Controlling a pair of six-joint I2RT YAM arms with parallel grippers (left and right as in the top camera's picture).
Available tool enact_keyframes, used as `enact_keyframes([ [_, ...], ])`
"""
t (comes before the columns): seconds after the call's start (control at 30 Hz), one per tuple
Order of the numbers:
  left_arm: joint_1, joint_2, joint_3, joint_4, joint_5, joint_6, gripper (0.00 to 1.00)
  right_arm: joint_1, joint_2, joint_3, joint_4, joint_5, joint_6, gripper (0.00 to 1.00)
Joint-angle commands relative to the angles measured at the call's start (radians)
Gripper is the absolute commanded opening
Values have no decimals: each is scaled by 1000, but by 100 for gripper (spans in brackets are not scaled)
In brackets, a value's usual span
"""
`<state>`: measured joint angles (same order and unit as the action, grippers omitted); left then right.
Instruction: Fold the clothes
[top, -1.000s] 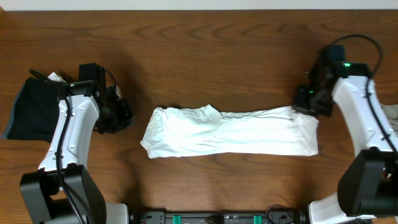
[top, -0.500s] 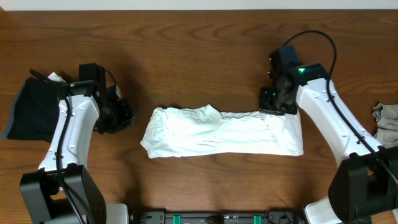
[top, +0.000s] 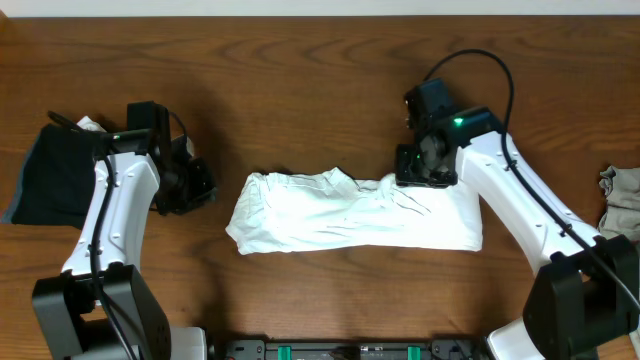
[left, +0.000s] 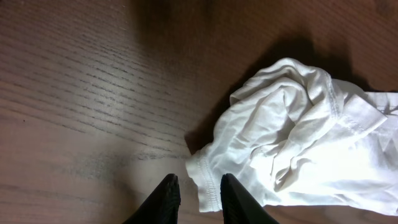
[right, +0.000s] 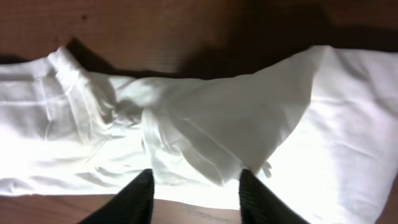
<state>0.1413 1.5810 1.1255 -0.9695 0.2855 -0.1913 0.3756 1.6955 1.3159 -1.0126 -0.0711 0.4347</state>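
1. Table (top: 320, 90): dark wood grain, filling your whole overhead view.

2. White T-shirt (top: 340, 215): it lies at the middle of the table as a long, wrinkled band running left to right. The left end is bunched, with a stitched hem showing. The right end is flatter, with one corner turned in over the band (you see it best in the right wrist view).

3. Right arm (top: 520, 200): white links reach from the table's near right corner across the shirt's right end, hiding part of its upper edge from you. A black cable (top: 480, 60) loops above the wrist.

4. Left arm (top: 105, 220): it stands over bare wood to the left of the shirt and covers none of it.

5. Dark cloth (top: 50, 180): a heap at the far left edge, partly under the left arm and well apart from the shirt.

6. Grey-beige garment (top: 622, 195): a crumpled scrap at the far right edge, cut off by the frame.

7. Right gripper (right: 196, 180): it sits over the shirt's upper edge, right of centre. Its jaws are parted, with a loose fold lying between them, unpinched.

8. Left gripper (left: 198, 183): it is just beside the shirt's left end. Its jaws stand narrowly apart and hold nothing.
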Motion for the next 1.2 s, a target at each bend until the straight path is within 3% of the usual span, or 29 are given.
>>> enact_keyframes([
  [0.0, 3, -6, 1, -6, 2, -9, 25, 22, 17, 15, 0, 5, -40, 45],
  [0.53, 3, -6, 1, -9, 2, -9, 25, 14, 18, -3, -77, 124, -39, 43],
  [0.67, 3, -6, 1, -9, 2, -9, 25, 11, 18, -70, -76, 243, 17, 40],
  [0.77, 3, -6, 1, -9, 2, -9, 25, -5, 18, -135, -46, 284, 69, 37],
  [1.17, 3, -6, 1, -9, 2, -9, 26, -21, 18, -323, 140, 182, 51, 35],
])
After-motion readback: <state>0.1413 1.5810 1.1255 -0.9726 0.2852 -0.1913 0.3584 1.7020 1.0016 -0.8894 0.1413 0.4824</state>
